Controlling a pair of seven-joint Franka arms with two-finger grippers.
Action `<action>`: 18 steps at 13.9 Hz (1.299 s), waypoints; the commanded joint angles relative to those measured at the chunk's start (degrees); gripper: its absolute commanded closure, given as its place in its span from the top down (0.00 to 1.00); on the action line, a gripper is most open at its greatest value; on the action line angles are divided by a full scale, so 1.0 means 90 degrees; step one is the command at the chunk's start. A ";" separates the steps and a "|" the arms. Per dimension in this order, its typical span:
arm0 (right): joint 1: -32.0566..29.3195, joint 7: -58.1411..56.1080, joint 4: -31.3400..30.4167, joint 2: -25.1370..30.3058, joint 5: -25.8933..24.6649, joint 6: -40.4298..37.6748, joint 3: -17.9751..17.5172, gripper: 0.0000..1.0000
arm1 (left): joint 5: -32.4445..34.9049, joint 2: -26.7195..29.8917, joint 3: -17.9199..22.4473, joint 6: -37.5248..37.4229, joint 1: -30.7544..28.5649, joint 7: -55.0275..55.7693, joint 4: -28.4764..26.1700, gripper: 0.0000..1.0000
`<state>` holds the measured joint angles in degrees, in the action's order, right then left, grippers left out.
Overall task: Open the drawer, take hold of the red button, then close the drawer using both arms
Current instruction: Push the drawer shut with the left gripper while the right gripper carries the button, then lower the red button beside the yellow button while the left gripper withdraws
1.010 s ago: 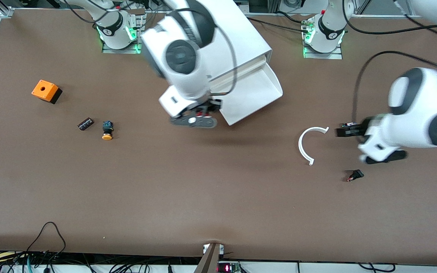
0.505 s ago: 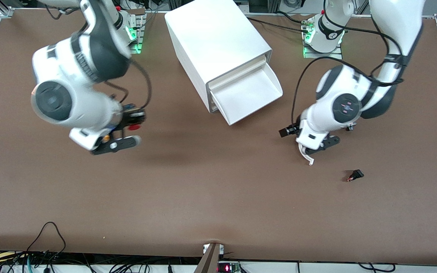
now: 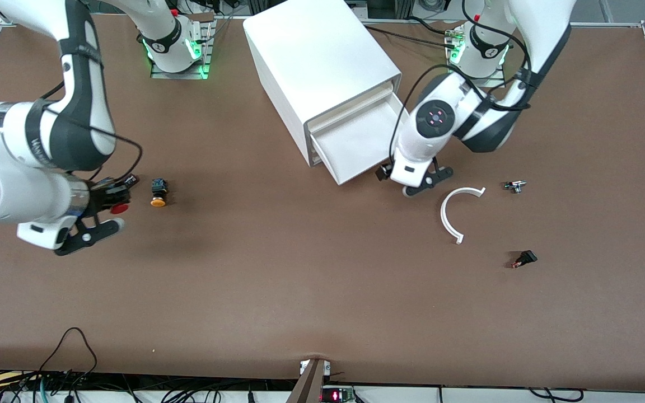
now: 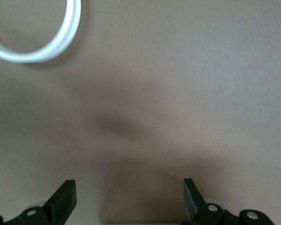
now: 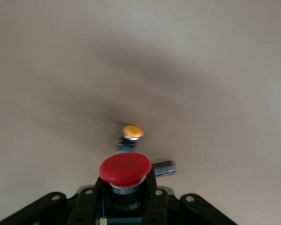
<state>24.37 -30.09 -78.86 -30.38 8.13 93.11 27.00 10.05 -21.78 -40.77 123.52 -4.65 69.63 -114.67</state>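
Since the earlier frame the right gripper (image 3: 111, 207) swings out toward the right arm's end, clamped on the button (image 5: 125, 168), while the left gripper (image 3: 406, 180), fingers apart, now sits just beside the open drawer (image 3: 356, 146) front, clearly the nearer arm to push it shut.

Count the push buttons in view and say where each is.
2. The red button is held in the right gripper above the table; the yellow button lies on the table beside it. Others may be hidden.

Drawer (image 3: 363, 146) pulled open (white tray, lowest of cabinet), mid table near base edge. Red-capped button (image 5: 125, 169) clamped in right gripper (image 3: 111, 201).
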 commanded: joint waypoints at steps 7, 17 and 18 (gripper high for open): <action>-0.0256 -0.1529 -0.2583 0.0202 0.0053 0.2796 0.0555 0.03 | -0.0237 0.0155 -0.1426 -0.0072 -0.0147 0.1403 -0.0560 1.00; -0.0617 -0.2574 -0.3962 -0.0023 0.0981 0.4615 0.0545 0.39 | -0.0794 -0.0021 -0.1466 -0.0246 -0.0545 0.0744 -0.0064 1.00; -0.0618 -0.2574 -0.3953 -0.0032 0.0981 0.4615 0.0545 0.58 | -0.0794 -0.0069 -0.1427 -0.0335 -0.0809 0.0218 0.0141 1.00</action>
<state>19.05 -51.65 -113.75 -31.56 15.58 133.92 32.18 3.55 -21.81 -53.47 123.31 -7.45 78.89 -117.51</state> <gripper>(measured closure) 0.617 0.000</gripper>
